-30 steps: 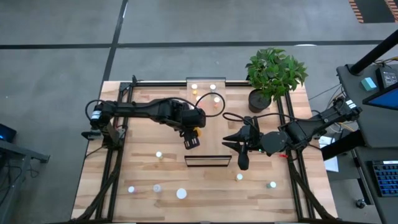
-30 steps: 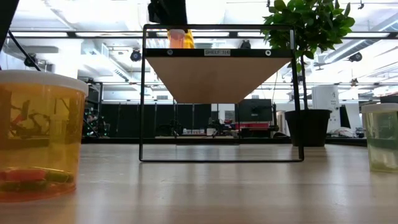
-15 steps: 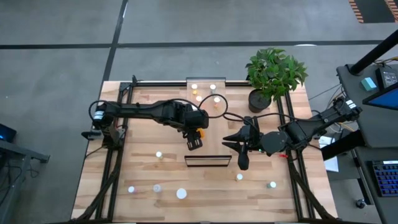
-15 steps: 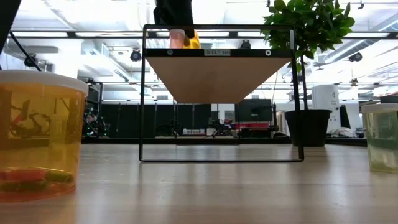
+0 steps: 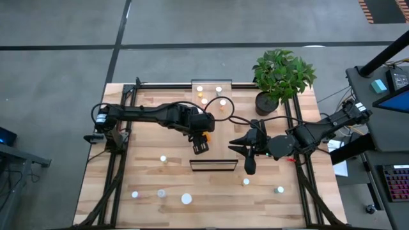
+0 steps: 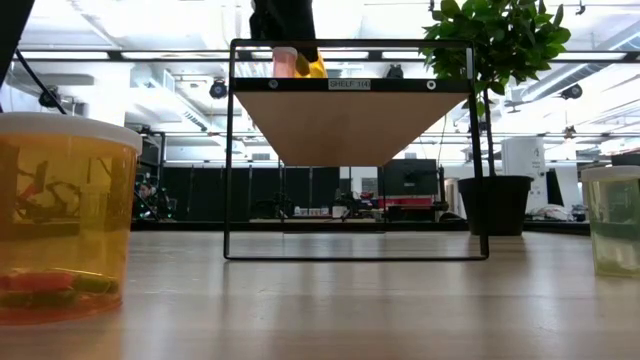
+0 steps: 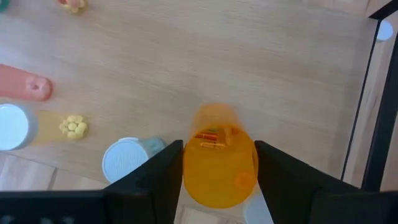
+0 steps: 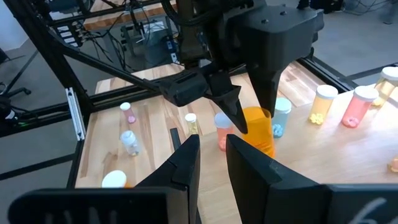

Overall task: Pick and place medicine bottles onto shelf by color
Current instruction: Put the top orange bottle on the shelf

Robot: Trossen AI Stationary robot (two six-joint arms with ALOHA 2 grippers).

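Note:
The shelf [image 5: 212, 128] is a long light-wood board with dark end frames, running from the table's far edge toward its middle. Several bottles stand at its far end [image 5: 221, 102]. My left gripper [image 5: 200, 143] is over the shelf's left side, shut on an orange medicine bottle [image 7: 219, 163], which also shows in the right wrist view [image 8: 258, 129]. A pale blue bottle [image 7: 127, 162] and a pink one [image 8: 222, 130] stand on the board close by. My right gripper [image 5: 246, 155] hovers at the shelf's right side, narrowly open and empty. My left gripper pinches the orange bottle's round body [image 7: 186, 163] between its two fingers, one on each side. The fingers [image 8: 235, 109] come from above, pointing down, and hold its upper part. The bottle hangs tilted below them; whether its bottom touches the board I cannot tell.
A potted green plant [image 5: 281, 75] stands at the far right. Loose bottles lie on the near half of the table [image 5: 163, 158] [image 5: 186, 199] [image 5: 246, 182] [image 5: 280, 190]. Two of them loom large in the low view: orange [image 6: 65, 215] and pale green [image 6: 612, 220].
My left gripper has gone a little toward the table's right edge and slightly down over the shelf, still shut on the orange bottle, which stays tilted.

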